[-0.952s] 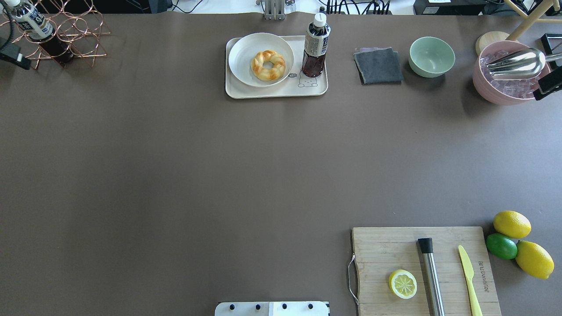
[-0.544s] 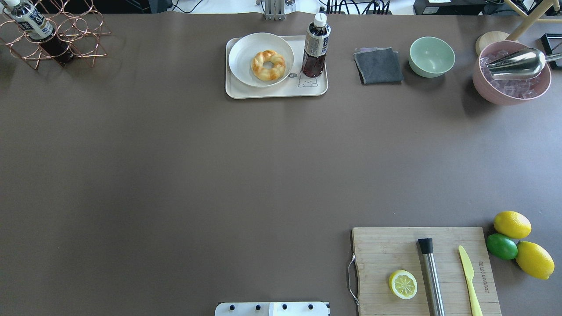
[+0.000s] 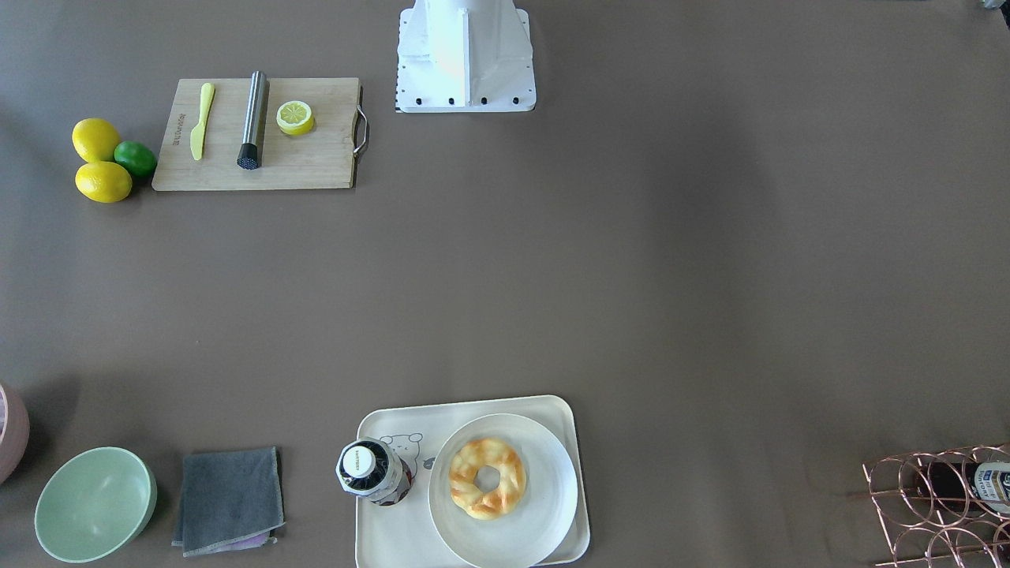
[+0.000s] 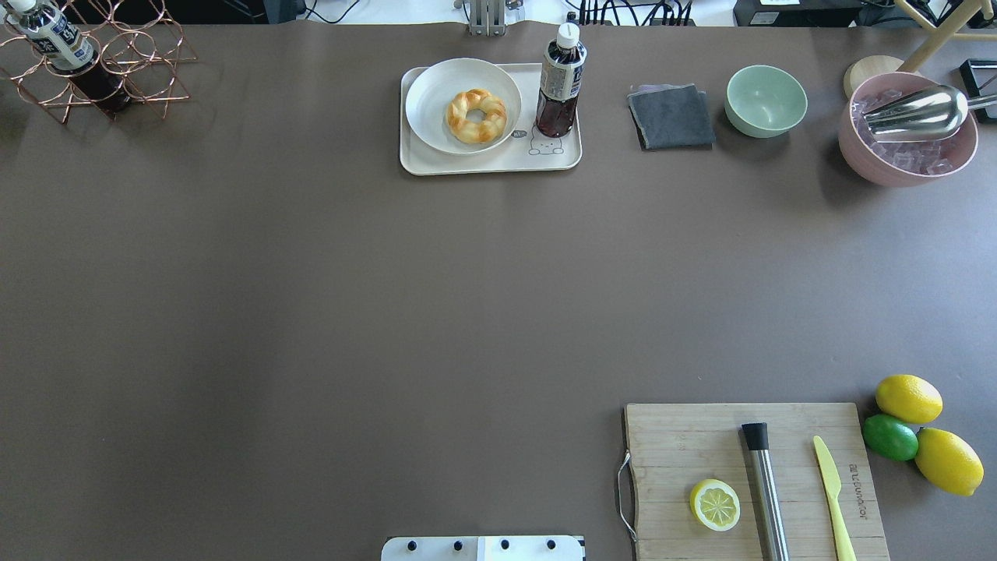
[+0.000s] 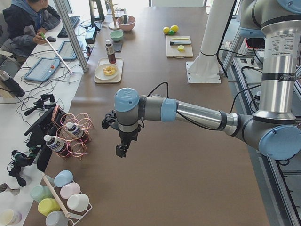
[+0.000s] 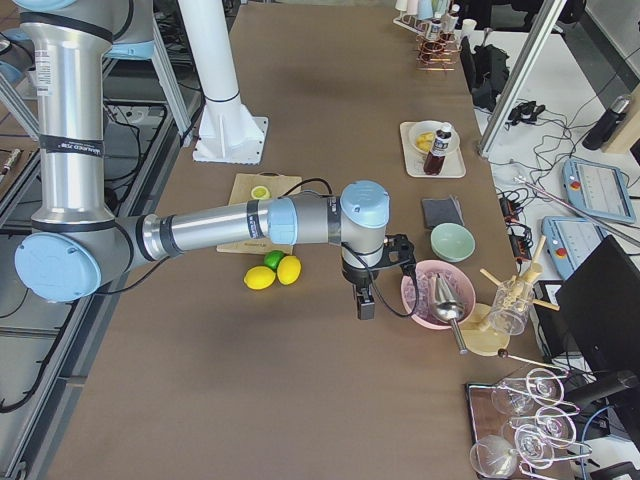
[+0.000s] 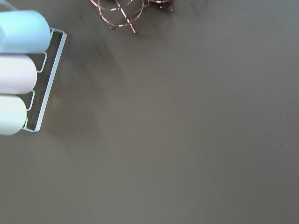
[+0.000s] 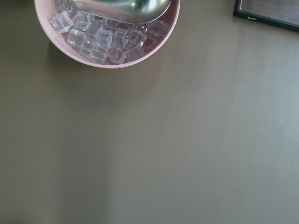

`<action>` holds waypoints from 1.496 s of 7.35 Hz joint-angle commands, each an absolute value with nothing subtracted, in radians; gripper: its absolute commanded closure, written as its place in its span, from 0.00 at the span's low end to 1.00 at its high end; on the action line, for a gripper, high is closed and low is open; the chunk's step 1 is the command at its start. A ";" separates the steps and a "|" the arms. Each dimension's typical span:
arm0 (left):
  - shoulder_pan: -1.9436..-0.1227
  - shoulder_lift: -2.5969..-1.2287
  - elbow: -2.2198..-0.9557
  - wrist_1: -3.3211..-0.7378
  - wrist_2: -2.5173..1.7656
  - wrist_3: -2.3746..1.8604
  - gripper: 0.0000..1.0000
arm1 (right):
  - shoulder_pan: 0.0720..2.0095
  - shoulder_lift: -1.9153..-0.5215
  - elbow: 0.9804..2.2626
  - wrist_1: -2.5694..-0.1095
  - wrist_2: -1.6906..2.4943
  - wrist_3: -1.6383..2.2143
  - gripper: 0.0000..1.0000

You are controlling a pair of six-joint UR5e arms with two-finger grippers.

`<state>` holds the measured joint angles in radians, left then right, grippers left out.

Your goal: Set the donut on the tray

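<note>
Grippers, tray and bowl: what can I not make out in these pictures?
- Left gripper: only in exterior left view, small and side-on; open or shut unclear.
- Right gripper: only in exterior right view; same.
- Tray print: overhead, partly behind the bottle; script too small to read.
- Pink bowl: front-facing view, cut off by left edge.

The left gripper (image 5: pixel 121 149) and right gripper (image 6: pixel 365 304) show only from the tabletop's ends, too small to read. The front-facing view's edges cut off the pink round bowl (image 3: pixel 12 434) and the copper wire bottle rack (image 3: pixel 931 505).
</note>
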<state>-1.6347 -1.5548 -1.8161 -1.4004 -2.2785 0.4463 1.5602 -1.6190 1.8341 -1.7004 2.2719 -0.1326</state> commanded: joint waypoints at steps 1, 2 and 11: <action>-1.640 -1.461 -1.853 -1.411 -2.273 0.453 0.03 | 1.569 -1.632 1.839 -1.700 2.273 -0.133 0.00; -1.640 -1.447 -1.867 -1.422 -2.269 0.451 0.03 | 1.569 -1.640 1.838 -1.700 2.272 -0.133 0.00; -1.644 -1.445 -1.873 -1.436 -2.263 0.422 0.03 | 1.569 -1.641 1.839 -1.700 2.273 -0.127 0.00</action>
<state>-1.6438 -1.4435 -1.8733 -1.4366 -2.2626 0.4479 1.5692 -1.6428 1.8388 -1.6996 2.2734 -0.1303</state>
